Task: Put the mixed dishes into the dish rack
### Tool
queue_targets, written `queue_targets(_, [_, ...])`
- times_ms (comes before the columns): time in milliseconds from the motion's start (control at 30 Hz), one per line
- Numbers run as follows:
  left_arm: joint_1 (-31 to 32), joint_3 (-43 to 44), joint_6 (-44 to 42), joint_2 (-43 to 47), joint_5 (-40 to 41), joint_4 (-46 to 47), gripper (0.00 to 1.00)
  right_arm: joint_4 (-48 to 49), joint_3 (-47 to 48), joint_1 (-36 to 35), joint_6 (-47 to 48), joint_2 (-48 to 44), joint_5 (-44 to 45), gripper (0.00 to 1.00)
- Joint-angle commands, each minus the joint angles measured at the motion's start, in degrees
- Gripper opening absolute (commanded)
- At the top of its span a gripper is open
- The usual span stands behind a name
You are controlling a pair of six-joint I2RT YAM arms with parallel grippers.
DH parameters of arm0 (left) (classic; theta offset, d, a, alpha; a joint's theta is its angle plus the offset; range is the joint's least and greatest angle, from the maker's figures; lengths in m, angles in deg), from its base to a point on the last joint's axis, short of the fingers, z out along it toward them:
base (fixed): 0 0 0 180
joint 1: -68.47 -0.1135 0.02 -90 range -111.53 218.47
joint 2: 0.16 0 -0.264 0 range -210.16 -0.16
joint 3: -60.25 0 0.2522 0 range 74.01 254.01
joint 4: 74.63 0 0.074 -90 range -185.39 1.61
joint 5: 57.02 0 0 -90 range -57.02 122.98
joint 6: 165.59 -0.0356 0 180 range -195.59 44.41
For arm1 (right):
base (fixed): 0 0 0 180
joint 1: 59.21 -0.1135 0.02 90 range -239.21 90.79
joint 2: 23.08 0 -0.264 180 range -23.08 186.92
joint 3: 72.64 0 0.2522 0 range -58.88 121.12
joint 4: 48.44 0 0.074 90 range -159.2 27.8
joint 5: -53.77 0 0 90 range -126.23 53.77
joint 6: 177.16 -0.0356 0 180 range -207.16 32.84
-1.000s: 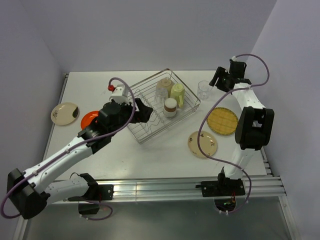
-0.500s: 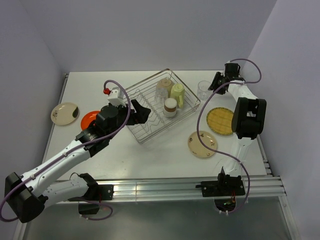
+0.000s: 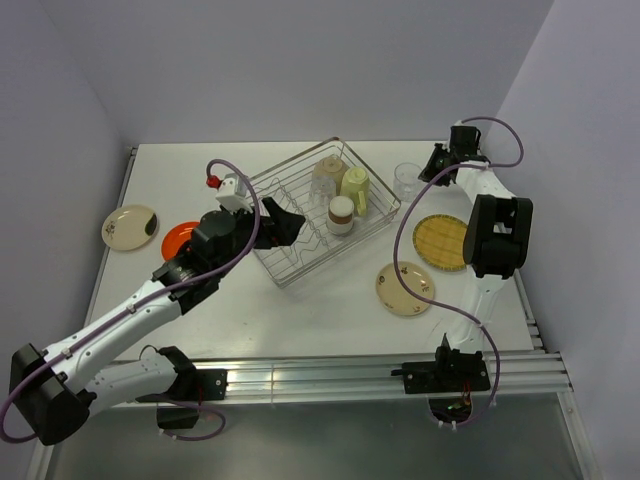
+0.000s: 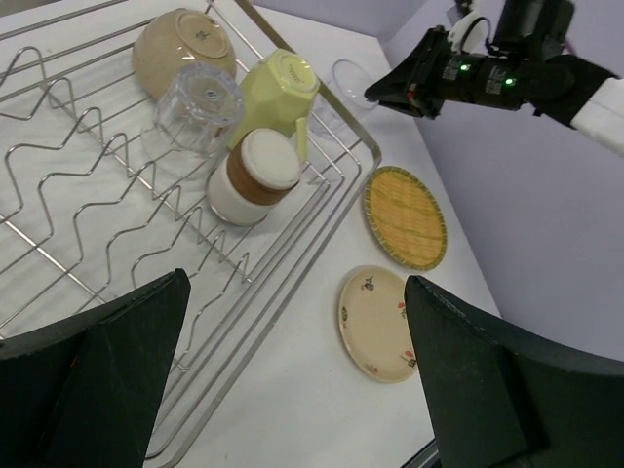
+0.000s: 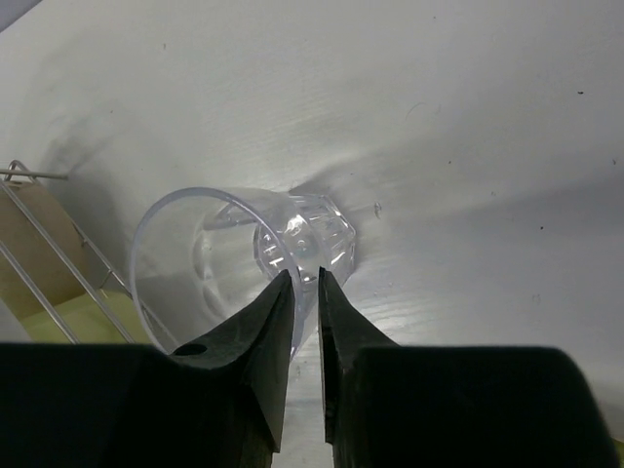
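The silver wire dish rack [image 3: 290, 270] [image 4: 97, 195] stands mid-table and holds a pale-green mug [image 3: 355, 185] [image 4: 278, 93], a brown-and-white cup [image 3: 341, 213] [image 4: 255, 177], an upturned clear glass [image 4: 198, 102] and a tan bowl [image 4: 180, 44]. Right of the rack stands another clear glass [image 3: 407, 180] [image 5: 244, 253]. My right gripper [image 3: 432, 170] [image 5: 305, 276] pinches its rim wall, one finger inside and one outside. My left gripper [image 3: 285, 222] [image 4: 294, 283] hovers wide open over the rack's near side, holding nothing.
A yellow woven plate [image 3: 445, 241] [image 4: 405, 216] and a cream plate [image 3: 405, 288] [image 4: 375, 324] lie right of the rack. An orange plate [image 3: 180, 237] and another cream plate [image 3: 130, 227] lie at the left, partly behind my left arm.
My right gripper came down onto the glass right of the rack and its jaws closed onto the rim. The left arm shifted slightly and stayed open.
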Motion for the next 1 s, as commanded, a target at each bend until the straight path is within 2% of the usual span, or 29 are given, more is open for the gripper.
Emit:
queue_targets(0, [-0.05,-1.46,2.34,2.31,-3.66,7.69,0.99,3.18,-0.9,-0.24,-1.17,0.0,-1.15,0.21])
queue_targets(267, [-0.22,-2.88,4.98,2.32,-8.59,14.11,0.99,6.69,-5.02,0.99,-3.01,-1.75,-4.66,0.0])
queue_targets(433, [-0.4,-4.28,7.09,1.61,-11.84,19.46,0.99,18.02,-13.19,3.89,-7.84,-9.04,-12.39,0.0])
queue_targets(667, [-1.89,-5.86,11.04,0.12,-17.64,27.64,0.99,37.27,-28.04,6.09,-14.96,-21.7,-18.28,0.0])
queue_targets(700, [-2.33,-5.78,12.01,-0.06,-18.77,28.26,0.99,40.68,-28.76,6.27,-15.84,-23.27,-19.51,0.0])
queue_targets(967, [-4.09,-5.25,15.35,-1.46,-22.91,32.04,0.99,47.21,-27.54,6.53,-23.57,-25.75,-26.55,0.0])
